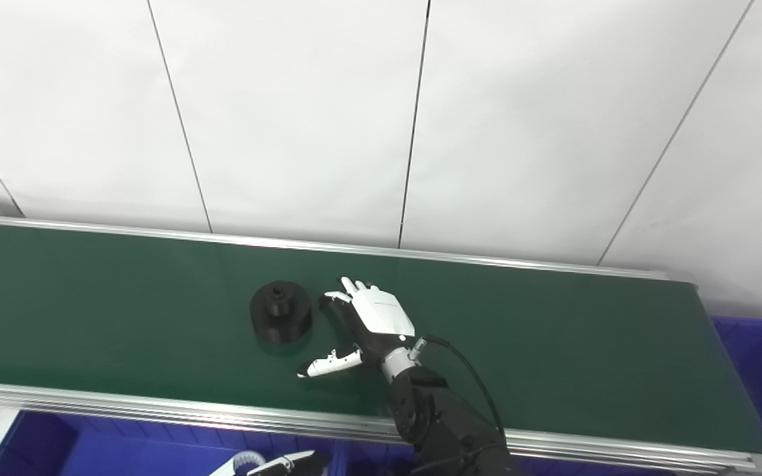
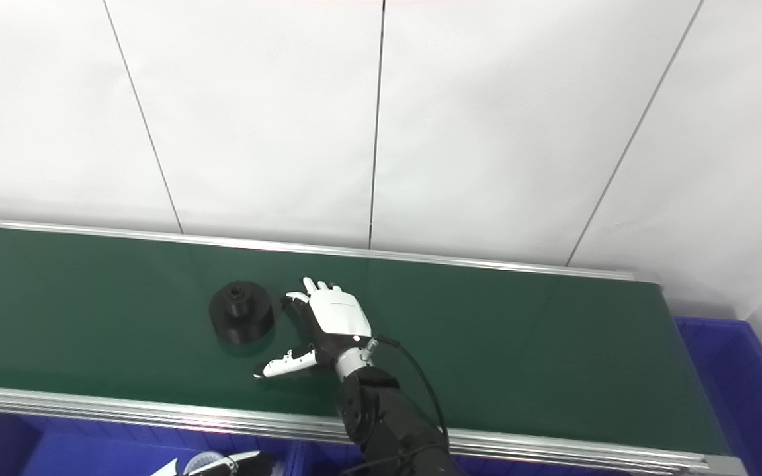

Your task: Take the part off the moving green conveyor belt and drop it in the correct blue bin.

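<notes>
Left hand [image 1: 282,464]: nearest the camera, only white fingertips at the bottom edge over a blue bin [image 1: 123,453]; whether it is spread or closed cannot be told.
Right hand [image 1: 371,324]: reaches over the green conveyor belt [image 1: 553,344], fingers spread and thumb out to the side, holding nothing.
Part [image 1: 281,310]: black, round, with a raised hub, lying on the belt just left of the right hand's fingertips [image 1: 338,296], apart from them.
View difference: the right eye view shows a round pale object [image 2: 201,461] beside the left hand; the left eye view shows only a pale curved edge there.
Far bin [image 2: 718,370]: blue, at the belt's right end.
Writing: none readable.
</notes>
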